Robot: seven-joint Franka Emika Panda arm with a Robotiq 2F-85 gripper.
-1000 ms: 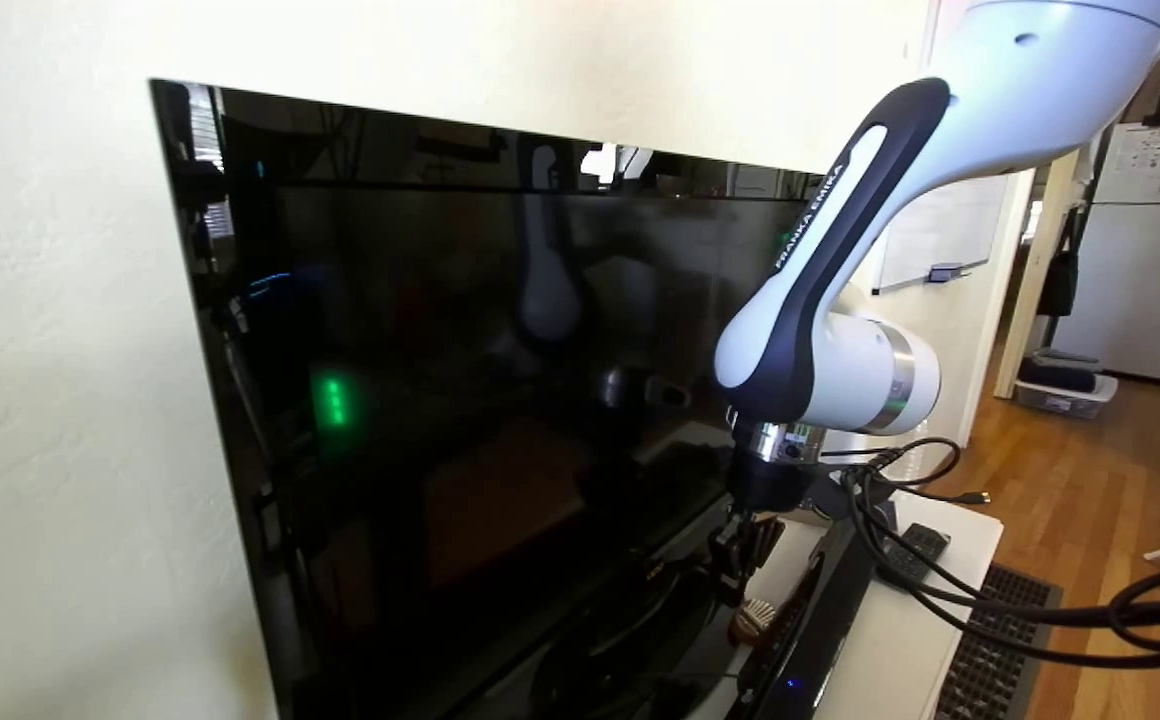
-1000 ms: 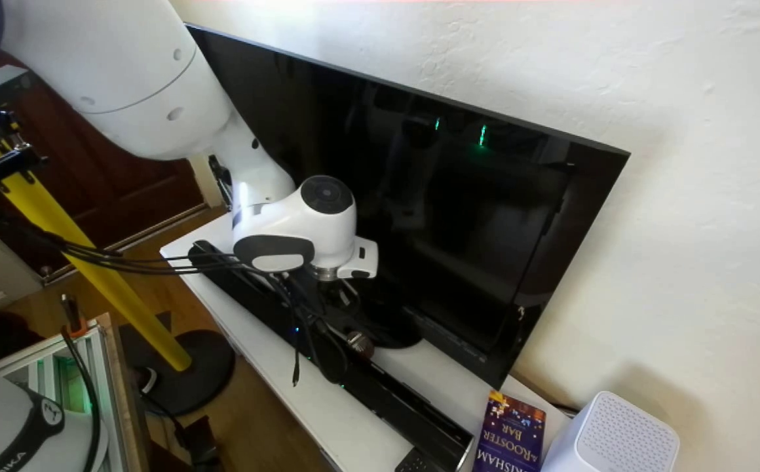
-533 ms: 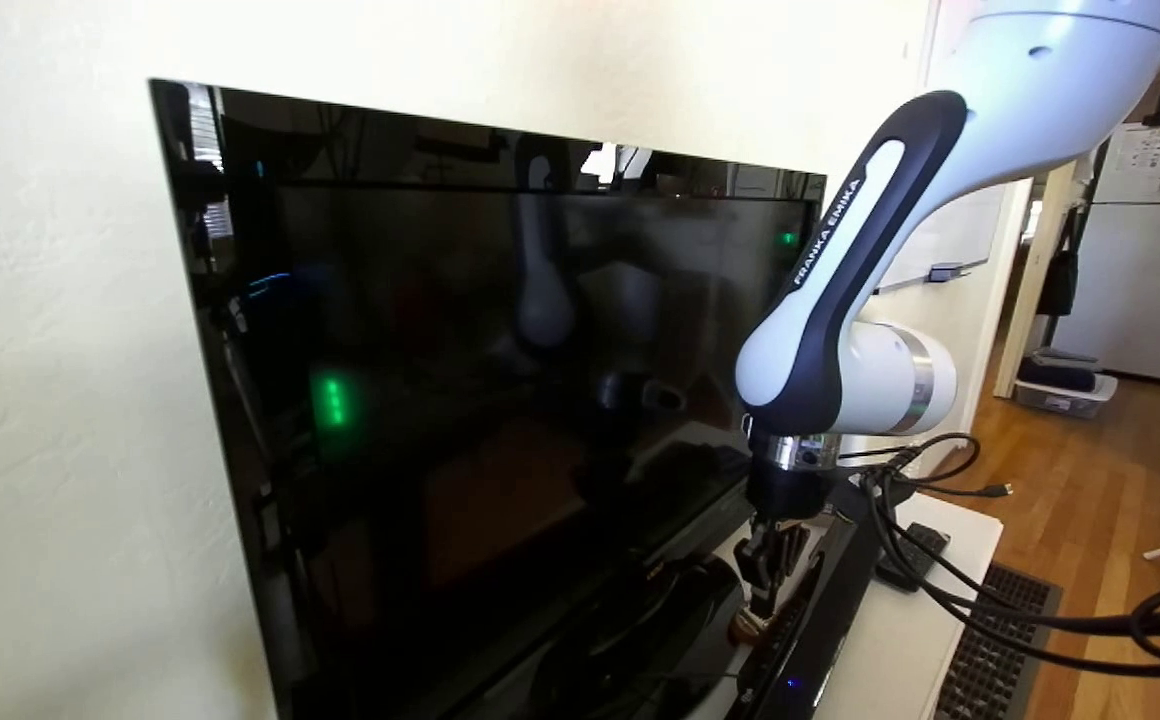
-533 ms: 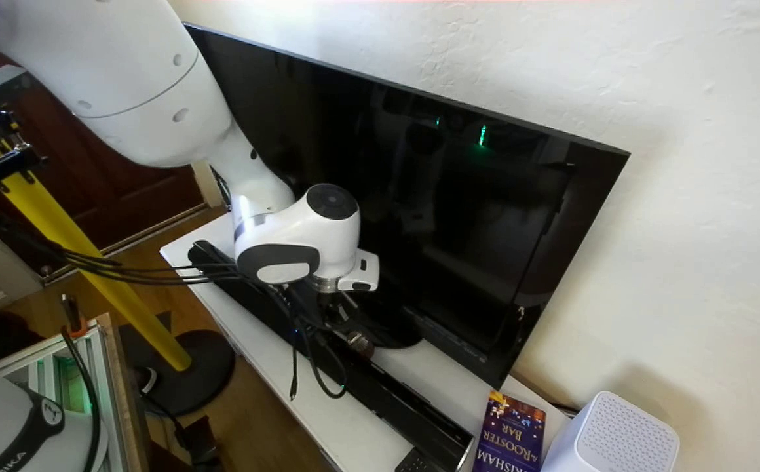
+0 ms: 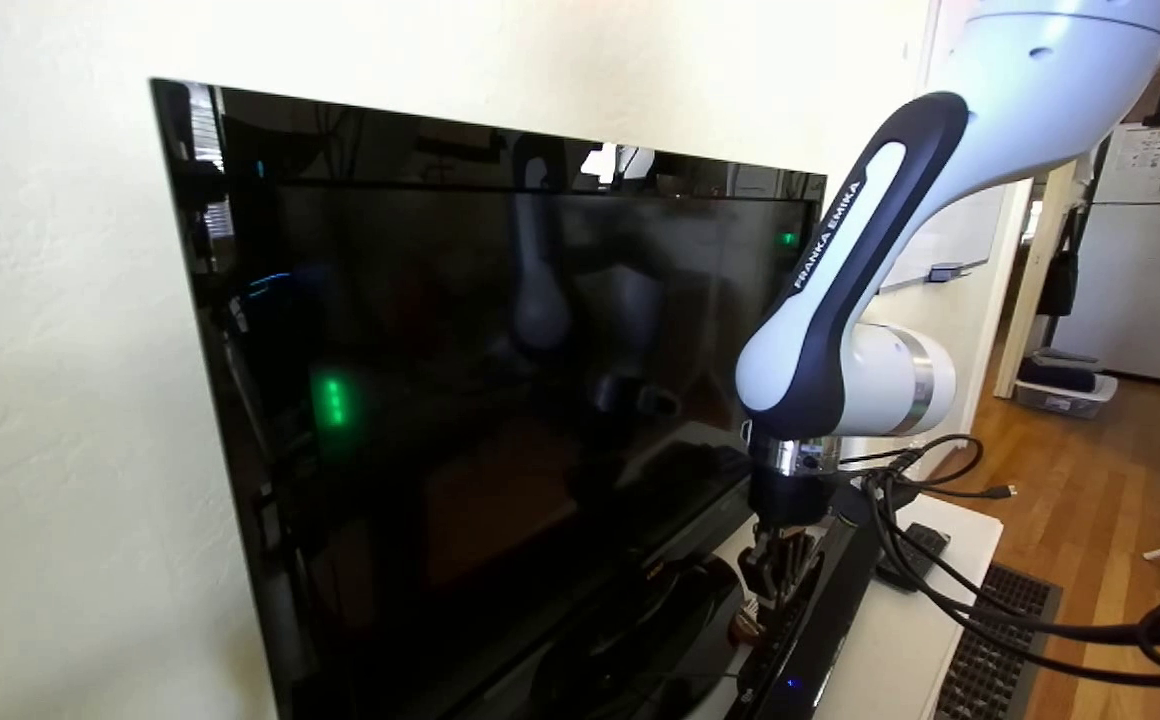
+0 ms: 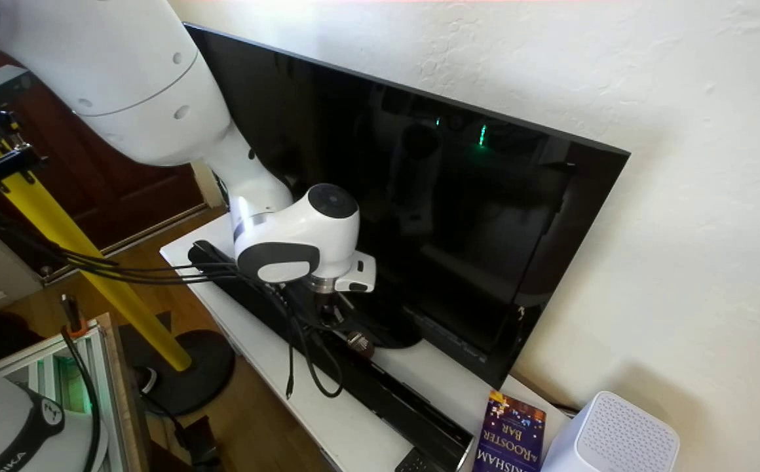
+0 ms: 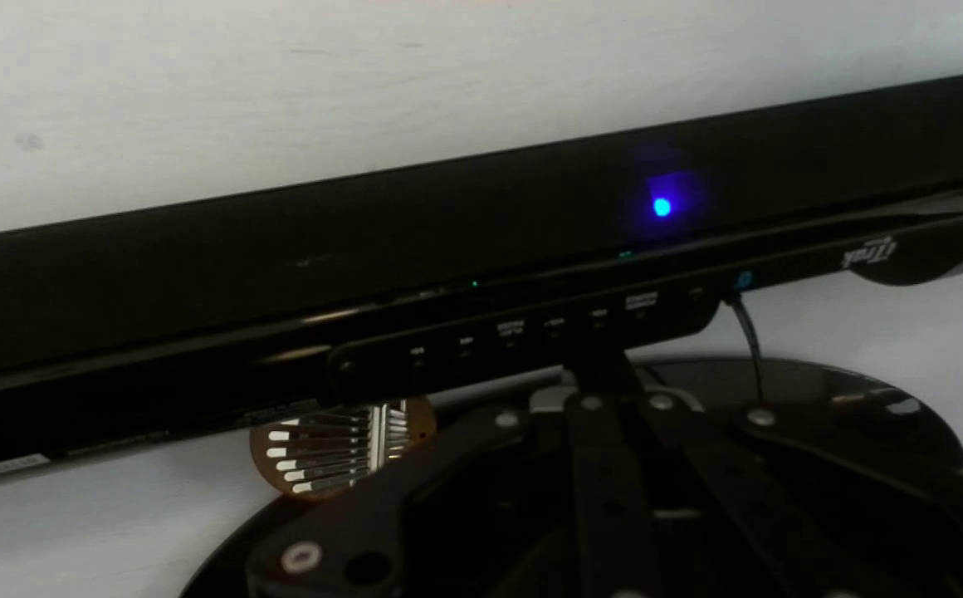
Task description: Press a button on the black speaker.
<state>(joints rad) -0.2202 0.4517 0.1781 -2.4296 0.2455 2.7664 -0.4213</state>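
End effector (image 7: 603, 367) moved nearer black speaker (image 7: 465, 228); jaws closed together, contact unclear.

Downward hand (image 5: 778, 598) — near the black speaker (image 5: 822, 632)

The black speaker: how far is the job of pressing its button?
Done: the tool, shut, is near the button strip of the black speaker.
In hand: apparently aiming; in the wrist view it overlaps the strip's edge.
Left: seemingly the press; contact cannot be confirmed.
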